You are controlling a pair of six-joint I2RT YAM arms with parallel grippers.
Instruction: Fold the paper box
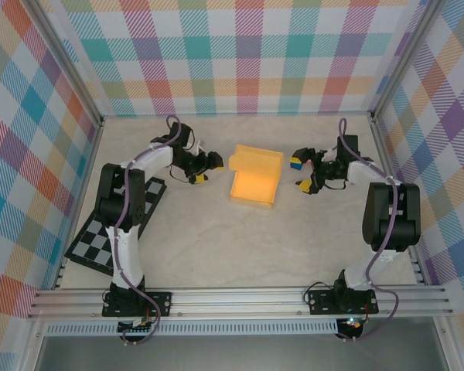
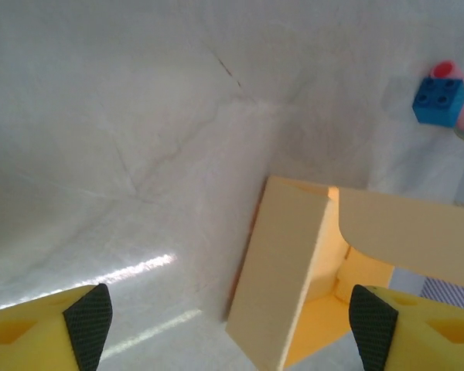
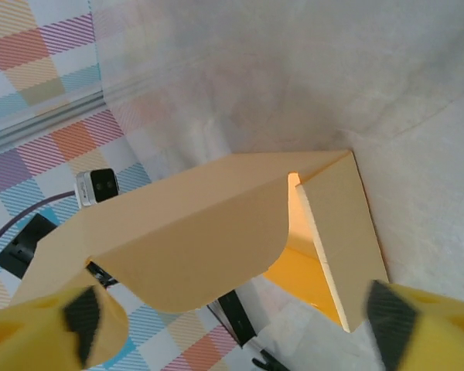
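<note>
The paper box (image 1: 255, 179) is yellow-orange card, partly folded, lying at the table's middle with side walls raised and a flap up at its far end. My left gripper (image 1: 203, 168) stands open just left of it, nothing between its fingers. In the left wrist view the paper box (image 2: 282, 267) shows one upright wall ahead of the open left gripper (image 2: 228, 332). My right gripper (image 1: 300, 174) hangs open just right of the box. From the right wrist, the paper box (image 3: 216, 232) turns a rounded flap and a raised wall toward the open right gripper (image 3: 233, 325).
A black-and-white checkered board (image 1: 112, 236) lies at the left beside the left arm's base. A blue toy brick beside a pink object shows past the box, close to the right gripper. Checked walls (image 1: 232, 54) close in the back and both sides.
</note>
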